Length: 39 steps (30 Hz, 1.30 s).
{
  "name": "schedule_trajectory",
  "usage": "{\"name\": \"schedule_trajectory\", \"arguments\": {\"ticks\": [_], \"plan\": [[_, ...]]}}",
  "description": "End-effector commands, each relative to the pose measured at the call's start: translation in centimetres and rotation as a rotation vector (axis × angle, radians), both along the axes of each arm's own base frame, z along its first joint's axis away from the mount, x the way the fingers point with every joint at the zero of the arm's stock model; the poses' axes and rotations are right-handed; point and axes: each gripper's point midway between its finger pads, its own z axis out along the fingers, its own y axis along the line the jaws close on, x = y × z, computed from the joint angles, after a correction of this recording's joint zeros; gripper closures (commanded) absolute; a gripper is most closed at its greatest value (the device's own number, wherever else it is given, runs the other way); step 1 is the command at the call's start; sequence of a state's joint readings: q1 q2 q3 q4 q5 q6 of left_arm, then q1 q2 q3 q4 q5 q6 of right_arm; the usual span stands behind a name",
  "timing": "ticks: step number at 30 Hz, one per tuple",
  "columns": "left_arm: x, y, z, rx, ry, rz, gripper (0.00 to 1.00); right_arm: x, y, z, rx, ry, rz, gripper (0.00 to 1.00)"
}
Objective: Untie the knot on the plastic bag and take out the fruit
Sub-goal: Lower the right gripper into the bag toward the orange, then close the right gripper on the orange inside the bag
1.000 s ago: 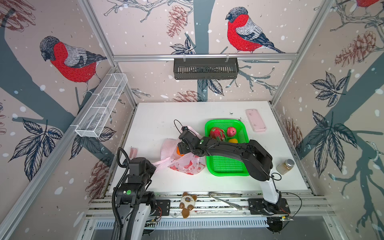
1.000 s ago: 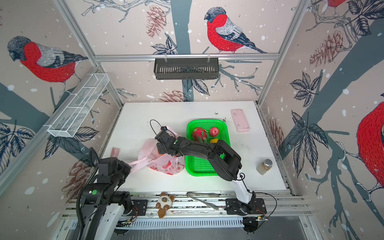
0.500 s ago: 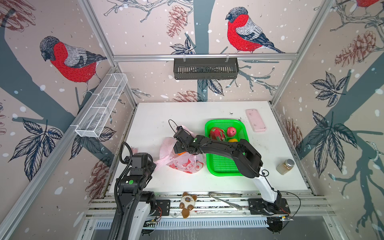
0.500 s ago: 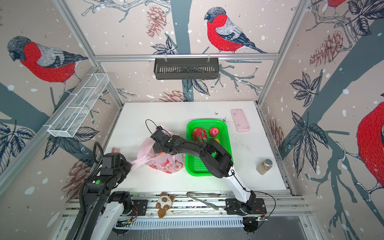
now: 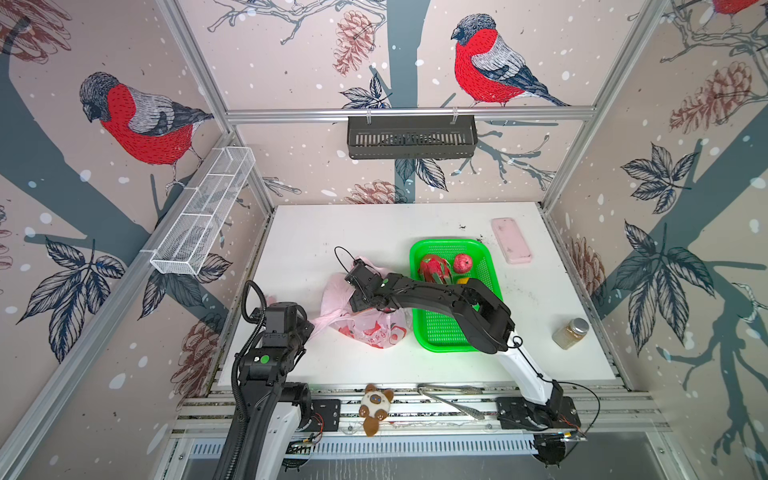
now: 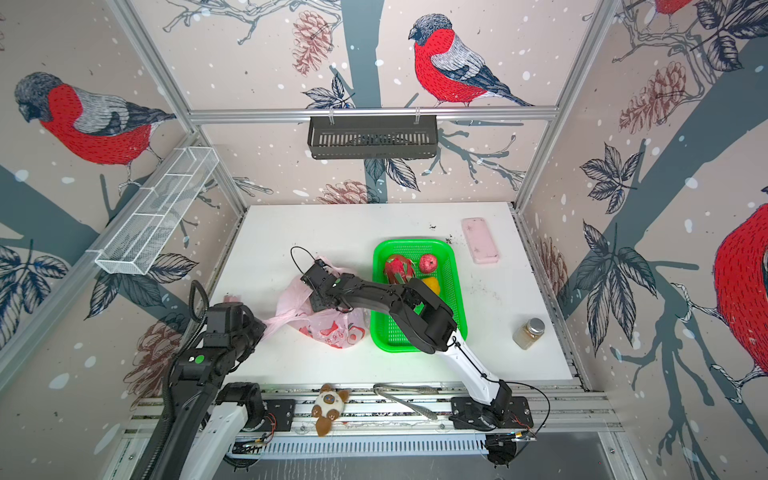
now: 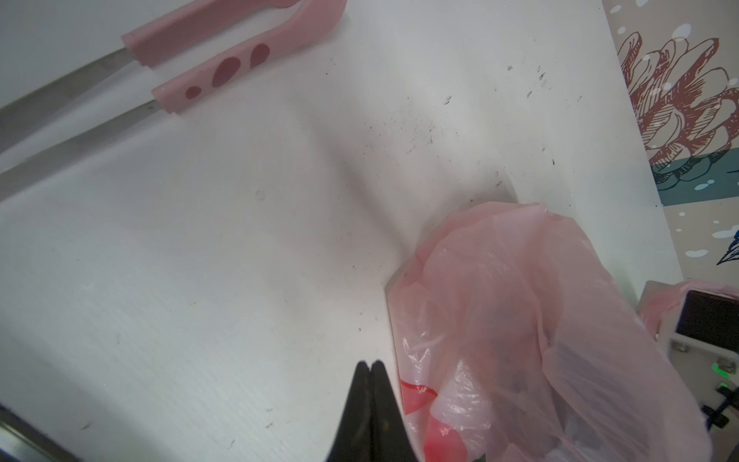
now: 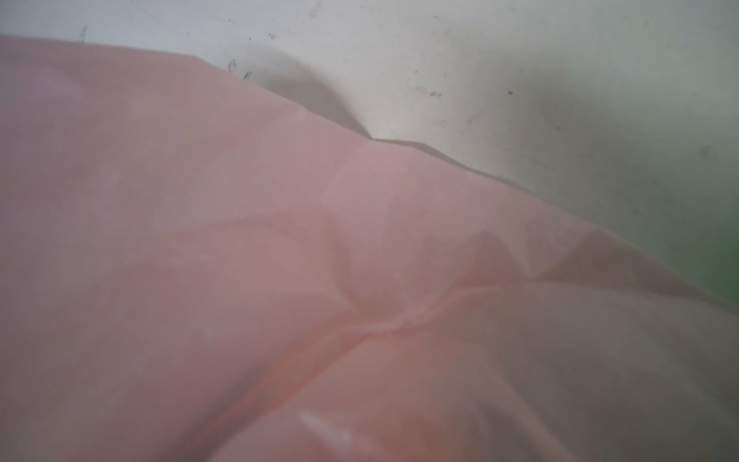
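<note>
lying long axis left-right, plastic bag point(image 5: 376, 330) points its stretched handle at left gripper point(image 7: 370, 370), which pinches it; right gripper point(image 5: 359, 297) over bag, spread unclear.

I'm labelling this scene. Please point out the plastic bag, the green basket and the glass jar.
plastic bag point(image 5: 376, 330): in a top view, on its printed near side.
green basket point(image 5: 440, 330): in a top view, on its bare mesh floor.
glass jar point(image 5: 566, 336): in a top view, on its amber body.
</note>
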<state>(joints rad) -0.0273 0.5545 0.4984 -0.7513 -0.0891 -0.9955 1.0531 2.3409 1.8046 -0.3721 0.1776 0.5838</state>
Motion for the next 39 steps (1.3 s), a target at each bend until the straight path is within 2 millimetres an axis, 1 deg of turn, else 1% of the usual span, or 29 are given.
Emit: {"name": "schedule_trajectory", "arguments": {"ticks": [1,7,9,16,19,25,39], "plan": [[0.9,-0.1,0.4,0.002,-0.036,-0.01,1.0,-0.1,-0.1,-0.5,-0.006,0.013,-0.019,0.25],[1.0,0.0,0.5,0.008,-0.047,-0.006,1.0,0.7,0.0,-0.4,0.004,-0.018,-0.028,0.36],[1.0,0.1,0.4,0.008,-0.048,0.0,1.0,1.0,0.0,-0.2,0.007,-0.025,-0.029,0.41],[1.6,0.4,-0.2,0.025,-0.045,0.015,1.0,1.2,0.2,1.6,0.02,-0.053,-0.015,0.62],[1.8,0.6,0.1,0.032,-0.06,0.022,1.0,1.1,0.3,2.5,0.029,-0.06,-0.008,0.66],[2.1,1.1,0.4,0.053,-0.077,0.039,1.0,0.5,0.0,4.8,0.047,-0.085,0.003,0.71],[2.6,1.9,0.5,0.073,-0.138,0.089,1.0,-2.0,-1.4,9.1,0.099,-0.114,0.03,0.73]]}}
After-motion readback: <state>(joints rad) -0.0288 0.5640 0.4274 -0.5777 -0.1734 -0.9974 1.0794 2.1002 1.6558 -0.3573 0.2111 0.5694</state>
